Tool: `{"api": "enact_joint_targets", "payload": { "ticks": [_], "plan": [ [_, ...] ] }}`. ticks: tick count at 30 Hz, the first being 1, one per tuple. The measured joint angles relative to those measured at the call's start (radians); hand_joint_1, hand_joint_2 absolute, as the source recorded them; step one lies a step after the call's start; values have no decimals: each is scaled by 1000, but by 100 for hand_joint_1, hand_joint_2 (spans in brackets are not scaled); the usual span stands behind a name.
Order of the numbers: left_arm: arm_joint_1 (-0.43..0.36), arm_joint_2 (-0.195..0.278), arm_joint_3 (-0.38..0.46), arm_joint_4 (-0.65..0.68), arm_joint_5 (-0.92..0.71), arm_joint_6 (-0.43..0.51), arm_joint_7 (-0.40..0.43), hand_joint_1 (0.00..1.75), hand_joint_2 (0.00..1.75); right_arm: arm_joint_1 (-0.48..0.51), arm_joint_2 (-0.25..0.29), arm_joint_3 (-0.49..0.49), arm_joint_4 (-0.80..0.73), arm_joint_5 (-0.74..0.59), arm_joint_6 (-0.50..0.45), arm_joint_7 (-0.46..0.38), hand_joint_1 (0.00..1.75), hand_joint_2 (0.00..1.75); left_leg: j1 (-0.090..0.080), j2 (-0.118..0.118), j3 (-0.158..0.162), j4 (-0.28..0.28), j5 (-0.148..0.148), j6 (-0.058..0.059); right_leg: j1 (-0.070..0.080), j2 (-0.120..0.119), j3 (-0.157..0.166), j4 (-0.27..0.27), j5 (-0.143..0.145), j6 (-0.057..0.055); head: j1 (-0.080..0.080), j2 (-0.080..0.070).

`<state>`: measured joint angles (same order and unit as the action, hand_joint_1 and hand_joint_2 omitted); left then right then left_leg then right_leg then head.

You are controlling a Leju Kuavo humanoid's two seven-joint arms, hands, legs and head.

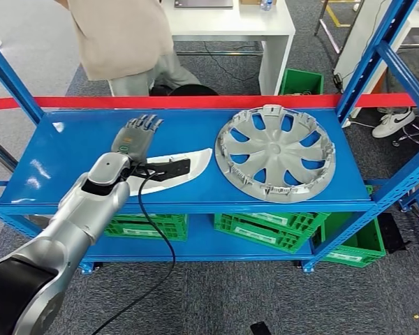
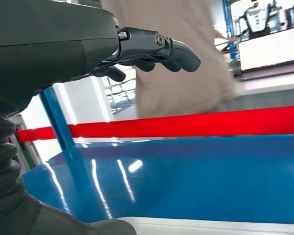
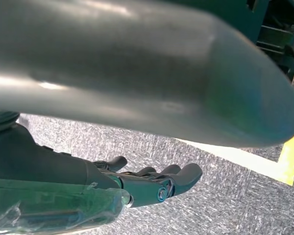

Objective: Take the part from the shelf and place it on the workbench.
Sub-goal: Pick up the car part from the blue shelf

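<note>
a: where's the left arm?

b: it reaches forward from the lower left over the blue shelf (image 1: 65,150). the left hand (image 1: 137,135) lies palm down above the near-left end of the curved silver part (image 1: 184,166), its fingers (image 2: 164,46) stretched out nearly straight toward the back of the shelf and lying close side by side, holding nothing. in the left wrist view they hover above the shelf's glossy blue surface with a clear gap beneath them.

a: is the hand touching the part?

b: i cannot tell; the hand and wrist cover the part's left end in the head view.

a: and the part itself?

b: it lies flat on the upper shelf level, left of the silver wheel cover (image 1: 274,153), near it but apart.

a: the right hand?

b: the right hand (image 3: 149,183) hangs over grey carpet (image 3: 219,196), fingers extended and slightly spread, nothing in them.

a: anything else?

b: a person (image 1: 118,35) in a beige top stands behind the shelf, and green crates (image 1: 273,230) sit on the lower level.
</note>
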<state>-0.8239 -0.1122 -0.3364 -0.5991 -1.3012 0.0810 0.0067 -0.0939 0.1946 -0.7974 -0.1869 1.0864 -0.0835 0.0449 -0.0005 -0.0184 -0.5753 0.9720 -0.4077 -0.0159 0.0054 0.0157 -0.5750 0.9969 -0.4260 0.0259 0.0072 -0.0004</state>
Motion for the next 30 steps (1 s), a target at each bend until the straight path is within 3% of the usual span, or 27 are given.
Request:
{"api": "enact_joint_targets", "payload": {
  "ticks": [16, 23, 30],
  "plan": [
    [49, 15, -65, -122, 64, -46, -7, 0, 175, 8, 0, -14, 0, 2, -2, -10, 0, 0, 0, 0, 0, 0, 0, 0, 0, 0, 0, 0, 0, 0, 0, 0],
    [36, 28, -72, -109, 90, -59, 16, 0, 175, 6, 0, -14, 0, 19, 2, -2, 0, 0, 0, 0, 0, 0, 0, 0, 0, 0, 0, 0, 0, 0, 0, 0],
    [0, 44, -68, -27, 127, -96, -48, 0, 175, 3, 0, -14, 0, 24, 6, 4, 0, 0, 0, 0, 0, 0, 0, 0, 0, 0, 0, 0, 0, 0, 0, 0]
  ]
}}
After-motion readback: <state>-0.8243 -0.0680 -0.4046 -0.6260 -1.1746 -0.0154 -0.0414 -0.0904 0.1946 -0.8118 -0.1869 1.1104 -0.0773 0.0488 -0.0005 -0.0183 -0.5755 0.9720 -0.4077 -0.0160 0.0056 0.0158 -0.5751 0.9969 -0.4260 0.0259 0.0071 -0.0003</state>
